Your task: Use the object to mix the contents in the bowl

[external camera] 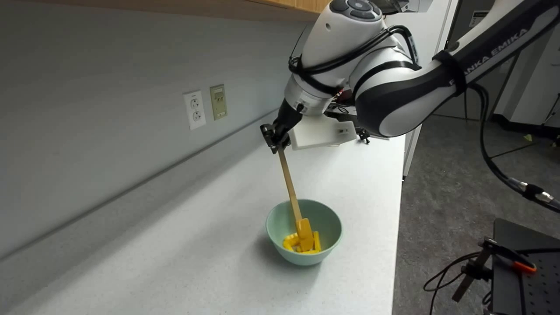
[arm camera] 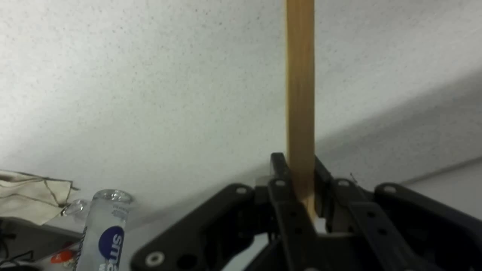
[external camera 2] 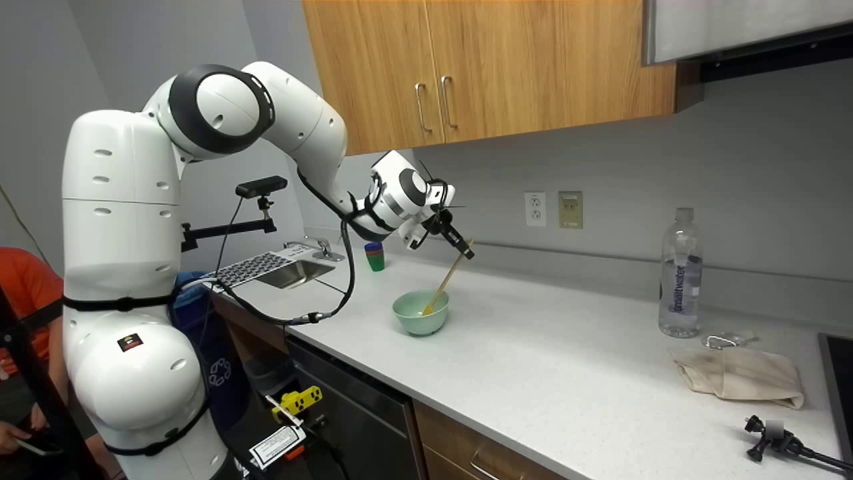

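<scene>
The bowl [external camera: 280, 223] stands on the bench [external camera: 197, 262], its walls penning in the yellow pieces [external camera: 317, 243]. Among these sits the head of the spatula [external camera: 289, 181]; farther back, the jaws grip its handle near the top, presumably to stay clear of the rim while stirring.

In an exterior view, stacked cups [external camera 2: 375, 259] stand left of the fingers [external camera 2: 468, 253]; above right, a duplex outlet [external camera 2: 535, 209]; far right, a smartwater bottle [external camera 2: 680, 287] and folded cloth [external camera 2: 743, 377].
</scene>
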`<state>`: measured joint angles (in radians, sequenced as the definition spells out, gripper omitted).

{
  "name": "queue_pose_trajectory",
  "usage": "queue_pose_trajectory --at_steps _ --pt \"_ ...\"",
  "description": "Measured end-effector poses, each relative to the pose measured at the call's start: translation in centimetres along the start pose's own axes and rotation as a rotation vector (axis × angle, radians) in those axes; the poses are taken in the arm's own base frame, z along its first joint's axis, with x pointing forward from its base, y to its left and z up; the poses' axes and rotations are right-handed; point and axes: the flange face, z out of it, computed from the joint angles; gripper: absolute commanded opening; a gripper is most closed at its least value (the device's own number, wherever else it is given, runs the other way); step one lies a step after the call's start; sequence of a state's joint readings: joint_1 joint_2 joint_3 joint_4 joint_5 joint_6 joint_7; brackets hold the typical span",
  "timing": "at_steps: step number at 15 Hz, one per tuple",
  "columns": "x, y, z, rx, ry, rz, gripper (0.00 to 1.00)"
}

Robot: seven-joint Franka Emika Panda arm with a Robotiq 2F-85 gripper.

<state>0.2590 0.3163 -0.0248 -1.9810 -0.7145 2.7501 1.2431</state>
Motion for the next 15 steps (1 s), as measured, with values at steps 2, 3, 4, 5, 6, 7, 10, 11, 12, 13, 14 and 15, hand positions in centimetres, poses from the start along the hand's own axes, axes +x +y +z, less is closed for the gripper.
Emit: queue_pose_trajectory --at_steps 2,3,4,5,6,7,10,11,12,13,14,15 --pt "-0.2 0.2 -1.6 0.032 -0.053 0.004 0.04" --pt "-0.1 0.4 -2.4 0.039 -0.062 0.007 0.04" --pt "0.1 0.6 -3.2 0.040 -0.061 0.011 0.04" --pt "0.5 0.9 -3.8 0.036 -0.055 0.015 0.04" --pt "0.9 1.3 -4.3 0.033 -0.043 0.020 0.04" --pt "1.5 1.8 -4.7 0.028 -0.028 0.024 0.04" --pt "3.0 3.3 -5.4 0.007 0.029 0.047 0.04" --pt "3.3 3.7 -5.6 0.000 0.046 0.061 0.04" --pt "3.6 4.0 -5.7 -0.004 0.057 0.074 0.04" --pt "3.7 4.1 -5.8 -0.007 0.065 0.085 0.04" --pt "3.8 4.2 -5.8 -0.008 0.069 0.095 0.04" --pt "3.8 4.2 -5.9 -0.008 0.071 0.102 0.04"
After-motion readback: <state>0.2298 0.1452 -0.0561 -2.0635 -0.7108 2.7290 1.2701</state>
